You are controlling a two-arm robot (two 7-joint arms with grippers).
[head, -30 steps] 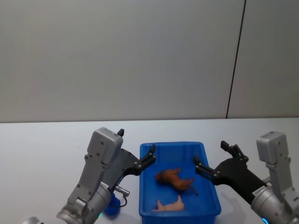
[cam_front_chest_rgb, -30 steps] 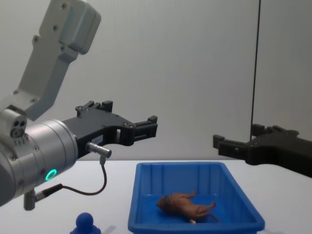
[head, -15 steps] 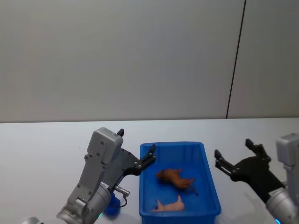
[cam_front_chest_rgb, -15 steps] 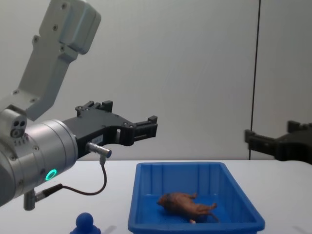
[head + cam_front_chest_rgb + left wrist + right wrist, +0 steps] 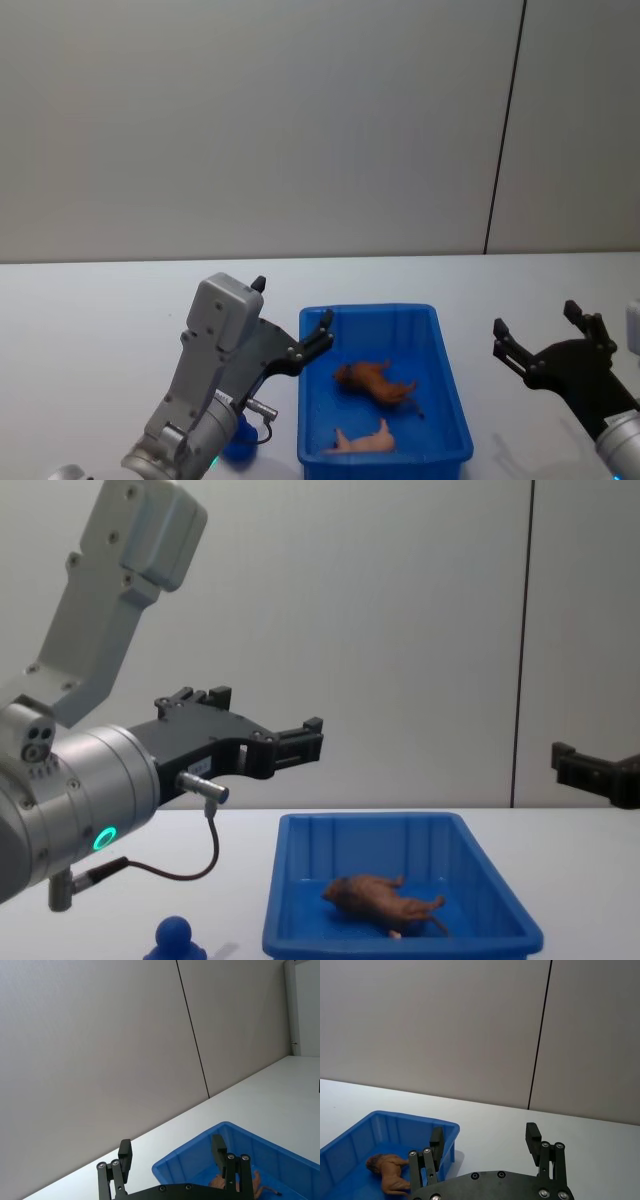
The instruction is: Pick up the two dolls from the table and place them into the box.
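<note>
The left hand [image 5: 292,303] and right hand [image 5: 536,322] gape empty; lion [image 5: 372,380] lies beside pink toy [image 5: 362,438] in box [image 5: 368,310].

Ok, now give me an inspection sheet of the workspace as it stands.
Surface: white table, carrying the box.
Job's things: blue box mid-table; brown lion toy lying inside it; pale pink figure lying at the box's near end.
Clutter: blue figure on the table left of the box.
Grippers: left gripper raised beside the box's left rim, jaws open; right gripper above the table right of the box, jaws open.
Cables: black cable looping under the left wrist.
Surroundings: grey wall with a dark vertical seam.
</note>
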